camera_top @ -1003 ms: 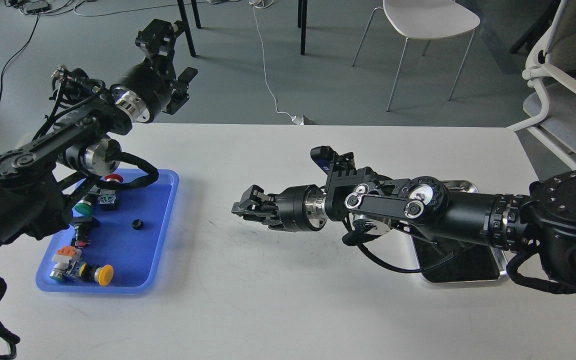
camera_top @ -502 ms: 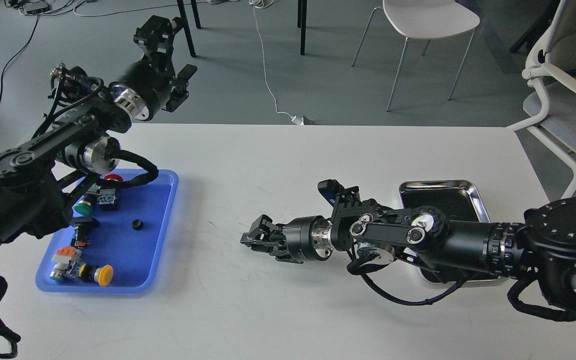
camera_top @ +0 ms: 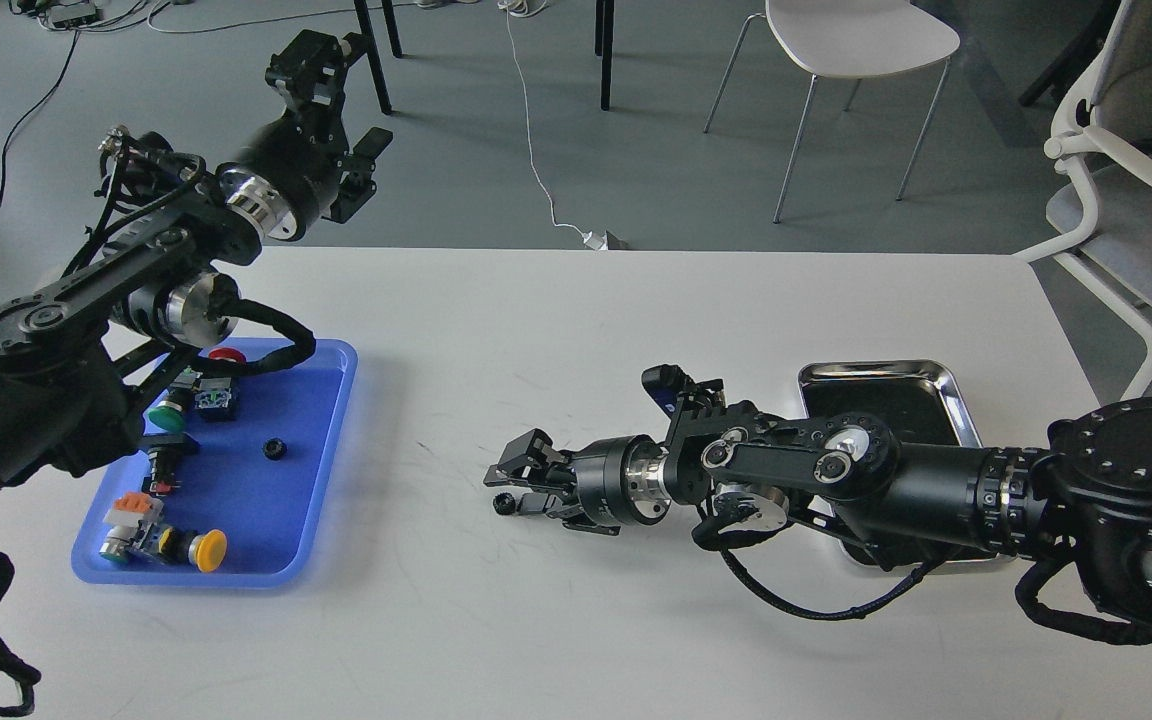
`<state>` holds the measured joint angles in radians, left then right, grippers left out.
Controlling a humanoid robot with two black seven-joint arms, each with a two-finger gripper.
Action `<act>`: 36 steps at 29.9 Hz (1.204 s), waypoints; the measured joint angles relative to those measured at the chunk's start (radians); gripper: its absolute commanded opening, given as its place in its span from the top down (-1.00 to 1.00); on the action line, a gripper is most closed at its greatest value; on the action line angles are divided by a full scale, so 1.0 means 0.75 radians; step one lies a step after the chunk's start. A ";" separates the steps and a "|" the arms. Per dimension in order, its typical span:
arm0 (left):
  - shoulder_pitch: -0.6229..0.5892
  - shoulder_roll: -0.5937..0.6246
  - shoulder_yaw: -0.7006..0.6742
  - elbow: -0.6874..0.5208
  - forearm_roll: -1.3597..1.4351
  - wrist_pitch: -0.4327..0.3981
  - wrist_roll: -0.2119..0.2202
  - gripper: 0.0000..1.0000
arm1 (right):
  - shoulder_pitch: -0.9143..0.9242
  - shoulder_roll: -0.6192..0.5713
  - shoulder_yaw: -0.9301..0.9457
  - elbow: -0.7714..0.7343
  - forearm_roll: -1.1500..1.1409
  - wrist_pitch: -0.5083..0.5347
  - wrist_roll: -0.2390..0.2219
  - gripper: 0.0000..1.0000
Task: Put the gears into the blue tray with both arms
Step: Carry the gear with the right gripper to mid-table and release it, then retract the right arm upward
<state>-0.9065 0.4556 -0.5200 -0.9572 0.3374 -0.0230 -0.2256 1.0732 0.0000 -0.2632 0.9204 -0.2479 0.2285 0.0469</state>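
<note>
One small black gear (camera_top: 274,449) lies in the middle of the blue tray (camera_top: 332,420) at the table's left. Another gear (camera_top: 504,503) rests on the white table, right at the lower fingertip of my right gripper (camera_top: 519,483). That gripper lies low over the table centre, points left, and is open with nothing between its fingers. My left gripper (camera_top: 338,118) is raised high beyond the table's far left edge, well away from the tray, and stands open and empty.
Several coloured push-button switches (camera_top: 168,542) fill the left side of the blue tray. A shiny steel tray (camera_top: 941,378) sits at the right, half covered by my right arm. Chairs (camera_top: 856,40) stand behind the table.
My right arm has dropped toward the table and drawn back a little. Its fingers have parted, and a gear now shows on the table at their tip. The left arm has barely moved.
</note>
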 measured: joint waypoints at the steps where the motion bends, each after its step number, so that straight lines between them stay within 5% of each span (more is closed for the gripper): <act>1: 0.000 0.000 0.000 0.000 0.000 0.000 0.000 -0.96 | 0.003 0.000 0.000 -0.001 0.002 0.000 -0.001 -0.59; 4: 0.002 -0.001 0.001 0.000 0.000 0.000 0.000 -0.96 | 0.023 0.000 0.001 -0.005 0.004 0.008 -0.001 -0.85; 16: -0.006 -0.007 -0.009 0.058 0.001 -0.002 0.023 -0.96 | 0.179 -0.025 0.232 -0.002 0.009 0.073 0.014 -0.91; 20: -0.027 -0.006 -0.018 0.161 -0.001 -0.028 0.021 -0.96 | 0.172 -0.165 0.397 -0.009 0.008 0.067 0.014 -0.91; 26: -0.031 -0.054 -0.054 0.229 -0.016 -0.225 0.006 -0.96 | 0.069 -0.435 0.666 -0.010 0.046 0.048 0.017 -0.91; 36: -0.030 0.006 -0.046 0.058 0.009 -0.120 0.014 -0.96 | -0.432 -0.834 1.328 0.005 0.279 0.052 0.014 -0.94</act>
<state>-0.9293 0.4600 -0.5548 -0.9134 0.3438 -0.1130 -0.2153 0.7488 -0.6258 0.7327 0.9240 -0.0384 0.2673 0.0572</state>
